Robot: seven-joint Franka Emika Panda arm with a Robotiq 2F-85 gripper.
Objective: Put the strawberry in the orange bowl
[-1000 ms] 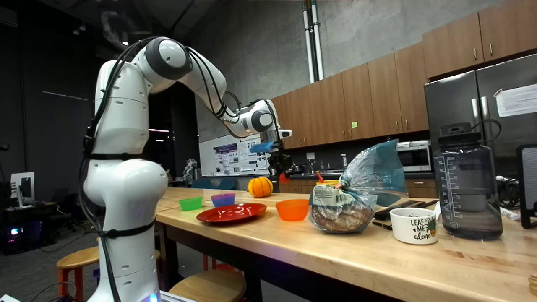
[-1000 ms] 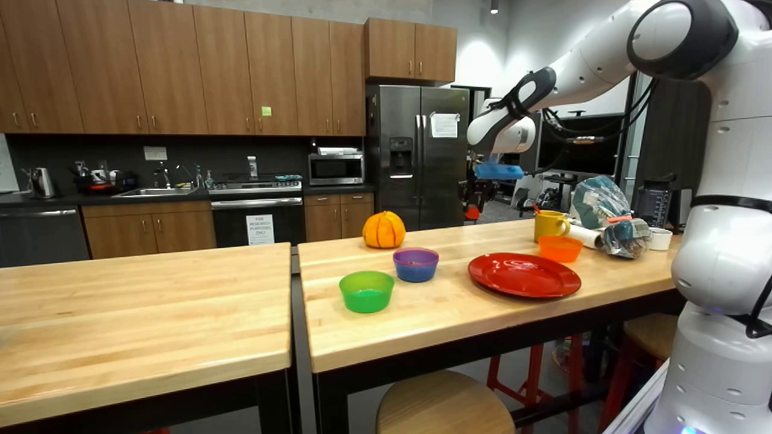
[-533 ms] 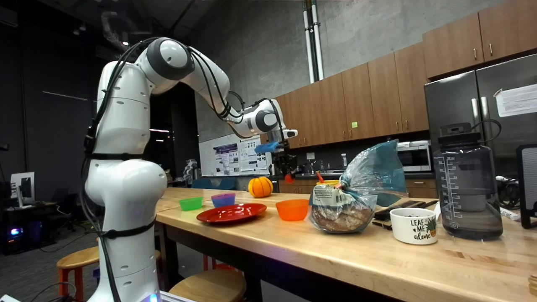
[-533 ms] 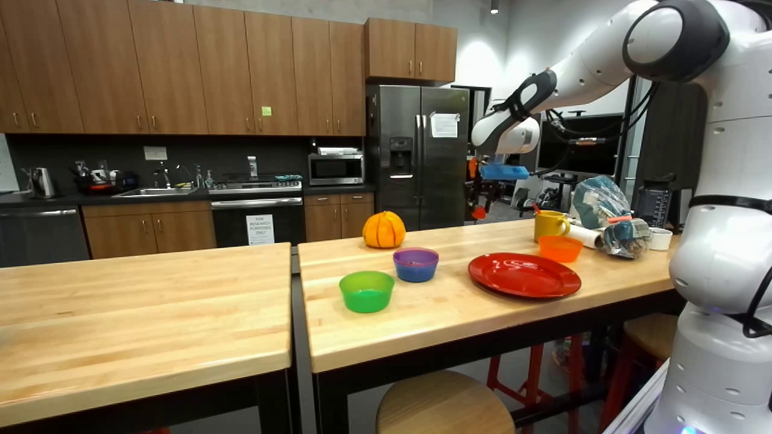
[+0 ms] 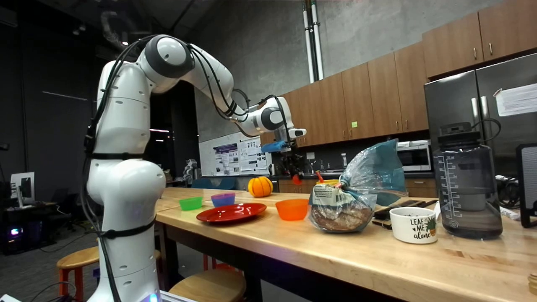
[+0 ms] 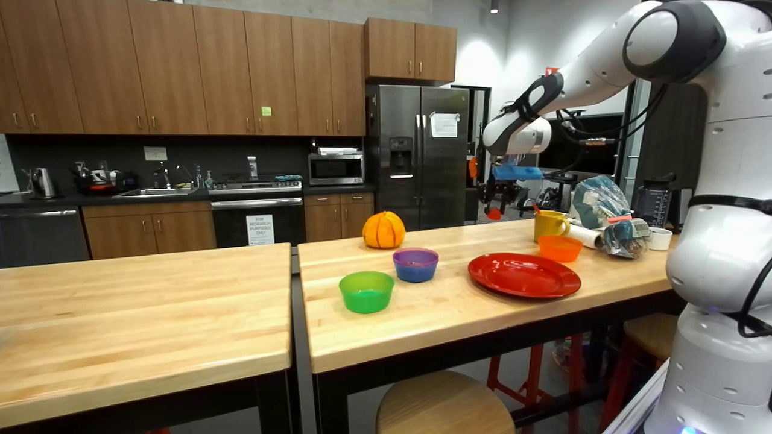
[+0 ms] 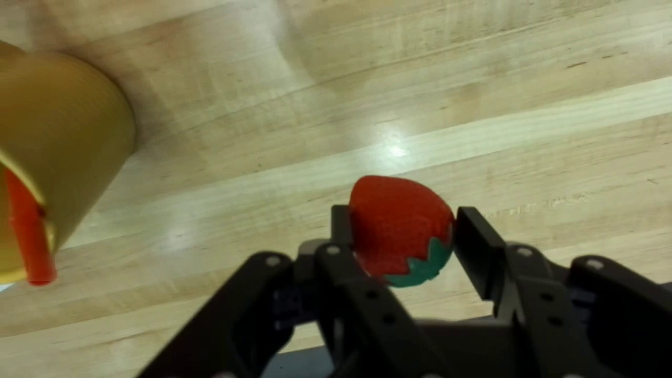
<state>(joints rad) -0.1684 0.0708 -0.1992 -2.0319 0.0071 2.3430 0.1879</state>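
We've got the strawberry (image 7: 394, 220) held in the gripper (image 7: 403, 228): in the wrist view the jaws are in narrow, apart only by the fruit's width, w/ one on each side of it. Its green leafy end faces the bottom right of that view & its red end the top. In both exterior views we see it in mid-air at the end of the arm (image 6: 597, 72), higher than the table (image 7: 315, 121); a blue piece (image 6: 517, 173) sits just above the gripper. The orange bowl (image 5: 292, 209) stands upright on the table, apart from the strawberry, btwn the plate (image 5: 231, 214) & the bag (image 5: 340, 216) (we can't tell if bag & bowl touch). The plate's red & lies flat. We spot the yellow mug (image 7: 68, 115) left of the strawberry in the wrist view, w/ a red stick (image 7: 30, 236) poking past its rim; in an exterior view it's upright, behind the orange bowl, w/ a white roll (image 6: 586, 235) nearby. Further along we have the green bowl (image 6: 367, 293), a purple/blue bowl (image 6: 416, 260) (one or two nested, can't tell) & the pumpkin (image 6: 384, 230), all apart from each other. Past the bag, in an exterior view, we see a white pot (image 5: 413, 228) w/ lettering, then the bottle (image 5: 467, 188), gray & upright.
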